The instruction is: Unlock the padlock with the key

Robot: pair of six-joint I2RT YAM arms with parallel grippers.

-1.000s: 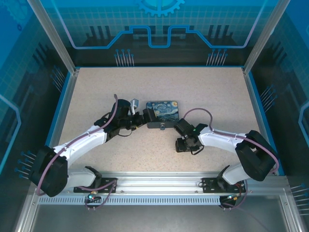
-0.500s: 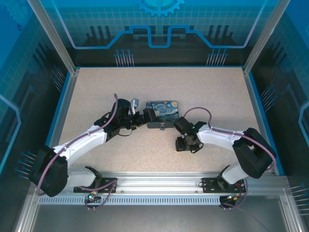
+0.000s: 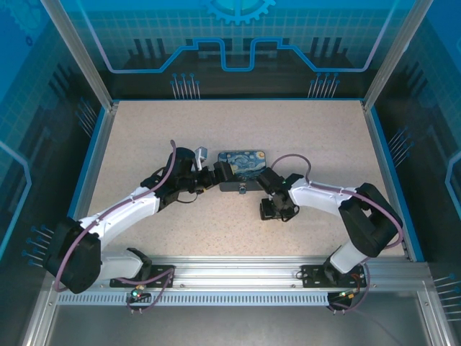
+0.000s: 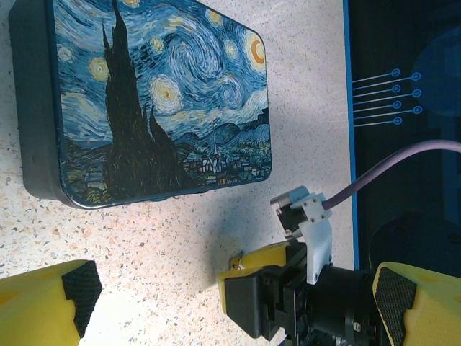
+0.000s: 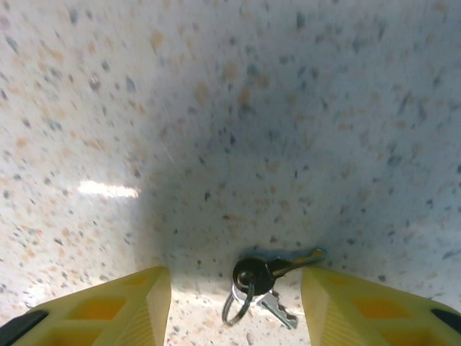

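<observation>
The key (image 5: 270, 277) lies flat on the table on a small ring with a second key, between the yellow fingers (image 5: 364, 313) of my right gripper (image 5: 234, 317), which stands open over it without touching. From above, that gripper (image 3: 271, 211) points down at the table just in front of the Starry Night box (image 3: 243, 163). The padlock (image 3: 243, 189) is a tiny metal piece on the box's dark front face. My left gripper (image 3: 220, 172) is open at the box's left end, holding nothing. In the left wrist view the box (image 4: 158, 101) lies ahead of the spread fingers (image 4: 50, 303).
The right arm's yellow-tipped gripper (image 4: 270, 285) crosses the left wrist view, close to the box. Speckled tabletop (image 3: 302, 130) stretches beyond the box. A blue rim (image 3: 94, 151) and aluminium posts border the table.
The right arm has swung left and slightly toward the box, bringing its gripper closer to the box's front. The left arm and the box have not moved.
</observation>
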